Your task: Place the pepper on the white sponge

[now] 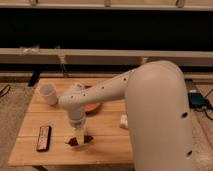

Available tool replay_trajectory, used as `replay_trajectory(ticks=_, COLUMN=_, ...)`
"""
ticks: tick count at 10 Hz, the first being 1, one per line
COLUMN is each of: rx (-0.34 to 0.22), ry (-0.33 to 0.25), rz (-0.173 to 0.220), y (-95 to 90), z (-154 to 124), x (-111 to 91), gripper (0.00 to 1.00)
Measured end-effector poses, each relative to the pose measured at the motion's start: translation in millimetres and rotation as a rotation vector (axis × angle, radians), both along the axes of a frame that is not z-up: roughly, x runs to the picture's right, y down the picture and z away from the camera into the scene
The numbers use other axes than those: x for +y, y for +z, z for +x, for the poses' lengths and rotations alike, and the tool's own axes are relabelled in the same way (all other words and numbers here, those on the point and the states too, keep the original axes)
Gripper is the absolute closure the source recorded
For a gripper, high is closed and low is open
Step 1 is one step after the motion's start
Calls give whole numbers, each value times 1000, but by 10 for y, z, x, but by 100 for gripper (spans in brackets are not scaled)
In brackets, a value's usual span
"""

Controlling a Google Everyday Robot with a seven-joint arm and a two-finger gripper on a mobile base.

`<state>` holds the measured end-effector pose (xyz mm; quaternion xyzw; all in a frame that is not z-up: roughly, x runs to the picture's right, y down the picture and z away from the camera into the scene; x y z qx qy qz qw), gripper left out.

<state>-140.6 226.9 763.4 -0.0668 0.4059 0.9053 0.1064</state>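
We note the pepper [73, 142], a small dark red-brown shape, low at the front of the wooden tabletop [107, 142], against the white sponge [85, 141]. The hand [79, 136] sits directly over both; we cannot tell its opening or hold. Dark remote [44, 137] lies left, white cup [48, 94] behind.

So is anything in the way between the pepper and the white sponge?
Nothing visible is. The claw is low over the front of the wooden table, with the dark red pepper right at the white sponge. The remote and white cup sit off to the side.
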Motion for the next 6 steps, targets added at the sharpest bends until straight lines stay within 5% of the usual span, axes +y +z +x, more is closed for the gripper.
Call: replay_trajectory(ticks=6, rx=-15, ry=10, rz=12, y=-25, z=-14, x=-36, gripper=20)
